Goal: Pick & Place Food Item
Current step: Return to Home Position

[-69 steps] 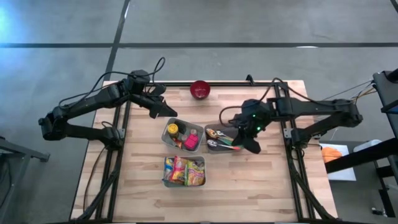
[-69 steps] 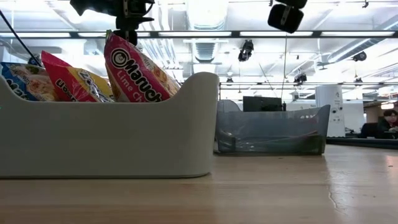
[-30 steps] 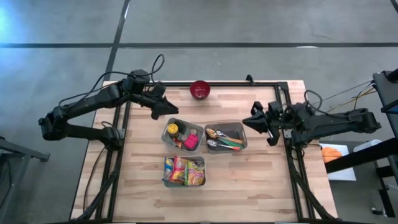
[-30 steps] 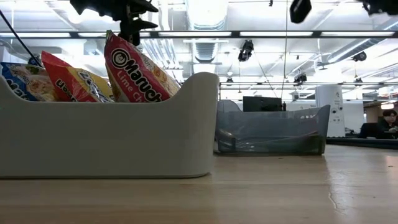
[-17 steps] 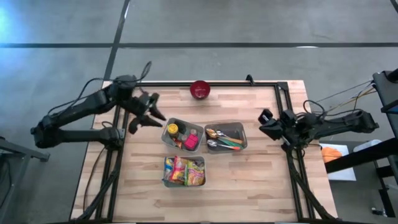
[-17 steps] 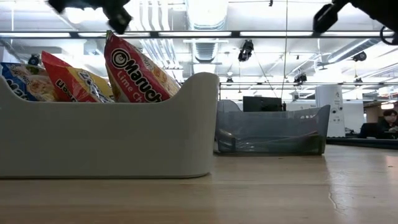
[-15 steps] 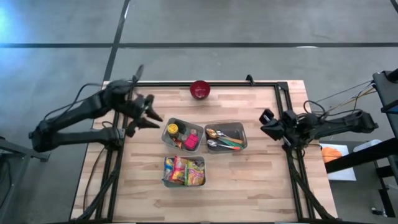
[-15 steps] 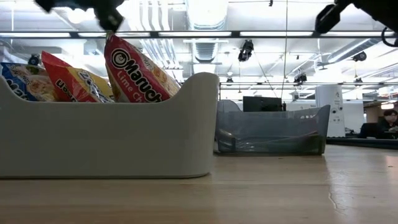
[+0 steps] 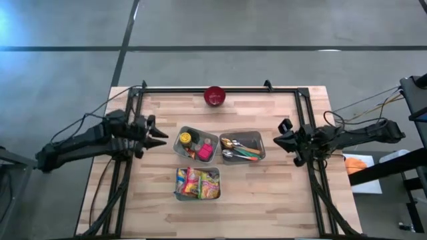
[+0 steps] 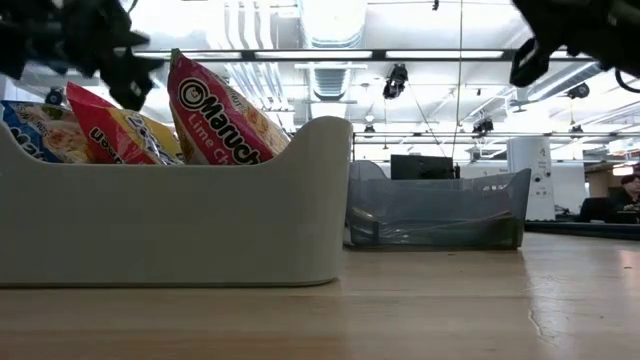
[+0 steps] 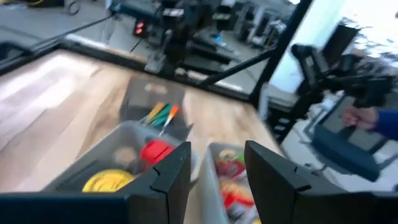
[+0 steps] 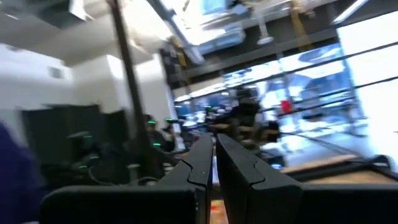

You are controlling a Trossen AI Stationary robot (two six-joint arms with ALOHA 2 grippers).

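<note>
Now both arms have pulled back to the table's sides: left gripper empty, fingers spread; right gripper empty, fingers pressed together. Spoons lie in the dark bin. Placing looks finished.

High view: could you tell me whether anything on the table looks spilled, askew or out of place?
Nothing stands out. The spoons lie inside the dark bin, the noodle packets fill the white bin, the red bowl sits upright, and the left end effector and right end effector hover at the sides.
</note>
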